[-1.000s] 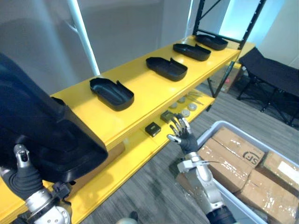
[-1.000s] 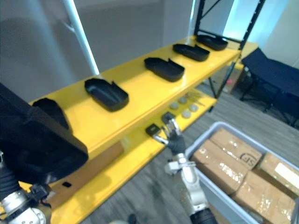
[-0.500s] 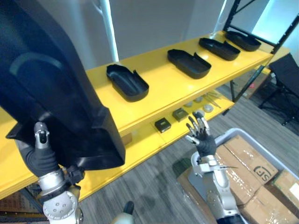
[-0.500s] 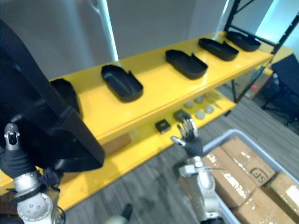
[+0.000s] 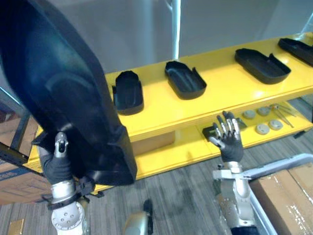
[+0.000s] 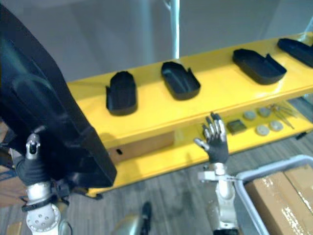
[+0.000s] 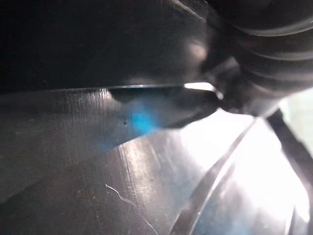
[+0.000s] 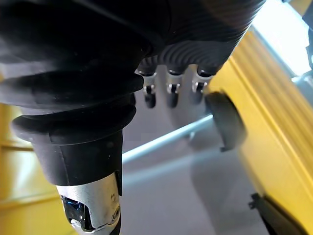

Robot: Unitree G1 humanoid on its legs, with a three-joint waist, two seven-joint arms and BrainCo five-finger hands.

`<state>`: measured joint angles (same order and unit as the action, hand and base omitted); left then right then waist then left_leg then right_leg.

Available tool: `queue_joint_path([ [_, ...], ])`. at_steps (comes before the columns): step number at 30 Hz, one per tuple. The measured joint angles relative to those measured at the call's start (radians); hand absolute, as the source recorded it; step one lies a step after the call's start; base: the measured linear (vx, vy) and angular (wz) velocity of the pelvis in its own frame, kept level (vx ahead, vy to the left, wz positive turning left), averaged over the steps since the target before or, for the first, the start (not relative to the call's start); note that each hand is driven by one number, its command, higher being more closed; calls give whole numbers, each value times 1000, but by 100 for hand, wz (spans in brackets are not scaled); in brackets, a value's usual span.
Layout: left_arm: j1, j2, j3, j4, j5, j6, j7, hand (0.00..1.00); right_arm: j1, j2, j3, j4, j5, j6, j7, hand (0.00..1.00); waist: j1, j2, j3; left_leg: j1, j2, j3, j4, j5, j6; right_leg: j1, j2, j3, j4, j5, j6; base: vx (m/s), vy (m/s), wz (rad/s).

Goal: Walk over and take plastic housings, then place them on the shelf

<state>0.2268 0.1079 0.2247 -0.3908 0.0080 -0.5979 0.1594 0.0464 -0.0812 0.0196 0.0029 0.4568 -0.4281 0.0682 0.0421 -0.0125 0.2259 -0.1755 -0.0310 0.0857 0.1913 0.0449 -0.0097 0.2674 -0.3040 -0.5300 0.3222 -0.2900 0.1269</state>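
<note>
View: the whole scene is shifted against the frames of a second ago. The camera is judged to have swung toward the shelf [image 5: 220, 95], which is now met almost square-on rather than along its length.
Held housing: the large black held housing [image 5: 58, 88] is carried high on the robot's left. It is tilted, clear of the shelf, and takes up more of that side than half a second ago.
Left hand: on the left hand [image 5: 56, 164] the thumb is laid up against the lower edge of the held housing. The other fingers are hidden behind it, and the grip is judged clamped.
Right hand: the right hand [image 5: 227, 139] is raised before the lower board, fingers straight and spread wide as before, with nothing held.
Row of housings: the row of housings [image 5: 185, 80] is set along the top board. The leftmost housing [image 5: 128, 92], earlier half hidden, is now plainly seen.
Grey bin: the grey bin [image 5: 281, 162] with its cardboard box [image 5: 288, 191] is now cut off at the lower right edge.
Meaning: the approach is judged nearly finished and placement is not yet done. Bare board left of the leftmost housing is judged the likely spot.
</note>
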Motion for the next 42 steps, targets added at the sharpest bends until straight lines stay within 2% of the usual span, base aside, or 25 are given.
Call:
queue_joint_path([
  [1,-19,9,-1,5,2,0,-10,100,1,1,0,3,-4,0,-7,0,-5,-1,0,1,-2,-8,2,-2,7,-26,-8,25,55,16,-18,125,117,24],
  [2,-53,31,-2,11,7,0,-18,100,2,4,0,6,-8,-1,-16,0,-7,-2,1,17,2,-17,-14,-6,12,-97,-25,84,191,59,-58,112,123,13],
  [4,-80,76,-1,13,6,0,-15,100,-1,22,-4,7,-31,-9,-23,0,-11,-7,4,86,19,-26,-80,-1,21,-186,-35,191,364,119,-68,209,88,-2],
  [5,-90,95,-1,17,6,0,-7,100,-4,31,-8,7,-60,-21,-22,0,-21,-4,4,125,32,-28,-111,1,23,-203,-12,226,351,66,-78,196,23,-1],
  [6,-96,99,-1,19,6,1,-3,100,-6,30,-9,6,-70,-32,-21,0,-26,-3,2,136,39,-30,-118,1,23,-213,10,239,320,48,-85,150,-11,11],
  [8,-147,102,-10,29,1,8,24,100,-12,27,-34,-41,-83,-50,-5,0,-40,-2,-5,124,58,-62,-139,-2,20,-277,102,318,125,37,-107,108,-46,28],
  [10,-161,97,-16,36,-9,21,41,100,-11,17,-38,-98,-82,-52,-1,0,-62,-8,-10,103,55,-87,-142,1,9,-308,147,402,6,56,-86,89,-118,52],
  [11,-154,93,-44,45,-7,41,58,100,-6,4,-38,-147,-81,-53,2,0,-65,-17,-15,104,40,-106,-147,-4,-17,-304,154,430,-58,112,-68,109,-156,62],
  [12,-147,83,-57,47,-4,46,58,100,-7,-4,-37,-160,-81,-54,4,0,-66,-14,-18,106,36,-111,-148,-4,-21,-296,154,425,-64,135,-41,136,-178,56],
  [14,-103,24,-116,46,0,62,59,100,-19,-39,-31,-185,-84,-54,7,0,-52,30,-44,104,67,-146,-161,14,-53,-270,186,386,-92,146,-47,188,-175,45],
  [16,-74,-3,-131,38,1,73,55,100,-33,-47,-30,-207,-91,-54,-4,0,-48,46,-54,106,86,-157,-175,24,-68,-246,210,350,-113,148,-51,185,-158,49],
  [19,-63,-9,-138,31,1,75,60,100,-56,-60,-38,-273,-126,-75,-33,0,-38,46,-54,96,108,-96,-173,35,-71,-211,223,292,-123,136,-70,94,-116,58],
  [21,-75,-9,-149,31,0,73,58,100,-64,-65,-61,-299,-167,-92,-65,0,-43,45,-53,70,110,22,-129,24,-19,-185,216,237,-126,128,-83,33,-49,75],
  [23,-78,-11,-152,33,-2,70,57,100,-64,-67,-79,-305,-216,-101,-93,0,-39,38,-50,69,126,144,-67,-14,61,-155,209,200,-108,119,-92,30,-16,56],
  [25,-79,-12,-150,33,-2,69,59,100,-66,-78,-85,-313,-218,-111,-91,0,-34,34,-54,71,101,130,-54,-6,54,-163,192,199,-62,77,-95,14,17,47],
  [26,-78,-16,-150,33,-2,69,59,100,-66,-82,-106,-316,-219,-119,-88,0,-49,26,-61,72,73,103,-80,4,38,-165,167,198,-33,35,-82,-9,33,66],
  [28,-73,-37,-148,33,-2,67,58,100,-63,-88,-132,-316,-219,-121,-89,0,-57,34,-67,70,56,88,-112,-8,40,-172,149,170,-9,26,-77,-51,78,65],
  [29,-67,-50,-147,37,-11,65,54,100,-59,-88,-166,-316,-215,-122,-89,0,-56,22,-64,70,59,175,-109,-74,53,-169,105,141,-35,31,-68,-56,121,50],
  [31,-65,-48,-140,45,-10,54,46,100,-64,-83,-186,-314,-208,-122,-92,0,-55,18,-65,42,75,191,-9,-75,96,-181,60,132,-23,37,-56,-16,143,27],
  [33,-63,-49,-137,62,-8,34,30,100,-67,-87,-184,-302,-191,-122,-98,0,-60,46,-81,42,137,130,90,-75,81,-201,39,150,10,41,-51,9,140,-5],
  [34,-63,-49,-137,65,-8,28,25,100,-70,-88,-183,-292,-192,-122,-111,0,-59,62,-82,64,154,90,83,-70,43,-204,35,165,20,45,-43,35,204,-35],
  [35,-60,-48,-136,68,-8,24,16,100,-79,-87,-183,-270,-197,-122,-133,0,-58,76,-84,104,150,46,33,-86,-30,-213,23,195,26,55,-25,38,281,-37],
  [37,-64,-37,-136,68,-9,24,2,100,-82,-74,-183,-243,-199,-117,-166,0,-66,80,-84,133,129,64,7,-131,-92,-211,1,221,8,82,19,38,370,-29],
  [39,-71,-16,-132,78,-11,28,-27,100,-74,-35,-182,-223,-217,-112,-196,0,-63,58,-71,156,96,92,2,-146,-82,-192,-21,255,-39,138,45,9,409,-32],
  [42,-70,29,-123,101,-12,39,-62,100,-38,30,-151,-223,-241,-112,-230,0,-58,52,-68,156,93,122,-17,-152,-52,-196,-1,252,-122,287,-14,-43,275,-25],
])
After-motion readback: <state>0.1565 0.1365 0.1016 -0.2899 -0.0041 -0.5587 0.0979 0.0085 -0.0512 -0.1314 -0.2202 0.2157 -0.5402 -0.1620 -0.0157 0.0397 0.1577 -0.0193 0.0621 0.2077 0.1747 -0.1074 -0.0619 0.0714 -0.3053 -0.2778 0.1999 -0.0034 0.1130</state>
